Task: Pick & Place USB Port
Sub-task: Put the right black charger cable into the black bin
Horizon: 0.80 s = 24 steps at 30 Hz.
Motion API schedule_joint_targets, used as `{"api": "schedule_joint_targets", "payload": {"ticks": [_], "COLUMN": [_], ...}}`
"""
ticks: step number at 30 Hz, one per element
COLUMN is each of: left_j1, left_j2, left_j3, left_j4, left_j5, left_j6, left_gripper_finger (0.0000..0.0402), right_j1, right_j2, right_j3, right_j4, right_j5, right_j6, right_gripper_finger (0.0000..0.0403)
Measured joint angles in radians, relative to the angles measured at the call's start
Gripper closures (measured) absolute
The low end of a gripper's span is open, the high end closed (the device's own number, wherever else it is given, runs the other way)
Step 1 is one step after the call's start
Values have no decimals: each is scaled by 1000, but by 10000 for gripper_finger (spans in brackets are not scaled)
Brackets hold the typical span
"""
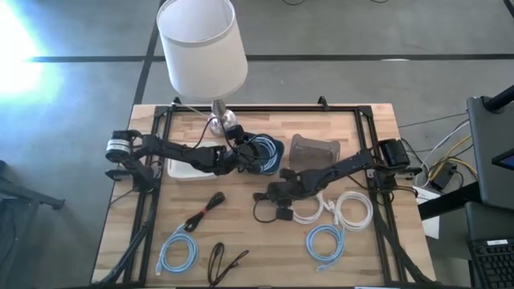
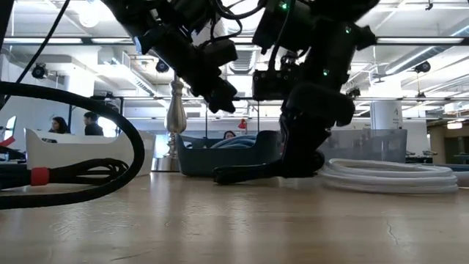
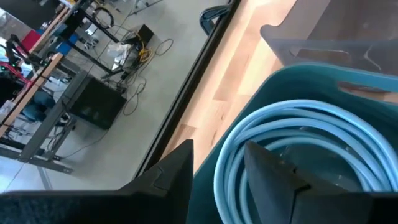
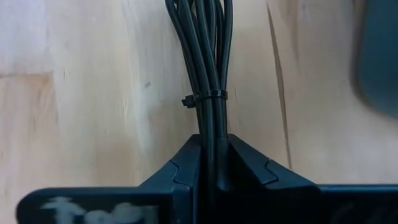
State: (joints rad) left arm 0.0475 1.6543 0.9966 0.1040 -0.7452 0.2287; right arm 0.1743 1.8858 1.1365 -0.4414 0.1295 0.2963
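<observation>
A black cable bundle (image 4: 205, 74), tied with a zip tie (image 4: 205, 98), lies on the wooden table right of centre (image 1: 269, 207). My right gripper (image 1: 279, 193) is down at the table (image 2: 300, 163) and shut on this bundle. My left gripper (image 1: 239, 158) hangs open above a teal bin (image 1: 269, 152), raised clear of it in the low view (image 2: 220, 95). A coiled light-blue cable (image 3: 298, 130) rests inside the bin (image 3: 292, 78). The left fingers (image 3: 168, 180) stand apart over the coil and touch nothing that I can see. My right gripper pinches the black cable bundle between its two fingers just behind the zip tie (image 4: 210, 127). It comes slanting down from the table's right side. Several strands lie together in the hold and run out ahead of the fingers. The bundle rests on the table (image 2: 238, 174).
A lamp with a white shade (image 1: 201, 40) stands at the far edge. A white tray (image 1: 189, 167) lies left of the bin, a clear grey container (image 1: 315, 148) right of it. White cables (image 1: 345, 210), blue coils (image 1: 325, 241) (image 1: 177, 253) and black cables (image 1: 205, 210) (image 1: 226, 261) lie on the near half.
</observation>
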Motion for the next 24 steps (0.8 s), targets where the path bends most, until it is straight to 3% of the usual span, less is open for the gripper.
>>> {"api": "schedule_joint_targets", "payload": {"ticks": [17, 24], "left_j1": [0, 0], "left_j2": [-4, -4], "left_j3": [0, -1], "left_j4": [-1, -11], "left_j5": [0, 0], "left_j6": [-1, -1], "left_gripper_finger": [254, 254], "right_j1": [5, 14], "right_j2": [-9, -89], "right_j3": [164, 160], "right_j4": [-316, -415], "right_j5": [3, 40], "right_j6": [49, 108], "right_gripper_finger": [346, 346]}}
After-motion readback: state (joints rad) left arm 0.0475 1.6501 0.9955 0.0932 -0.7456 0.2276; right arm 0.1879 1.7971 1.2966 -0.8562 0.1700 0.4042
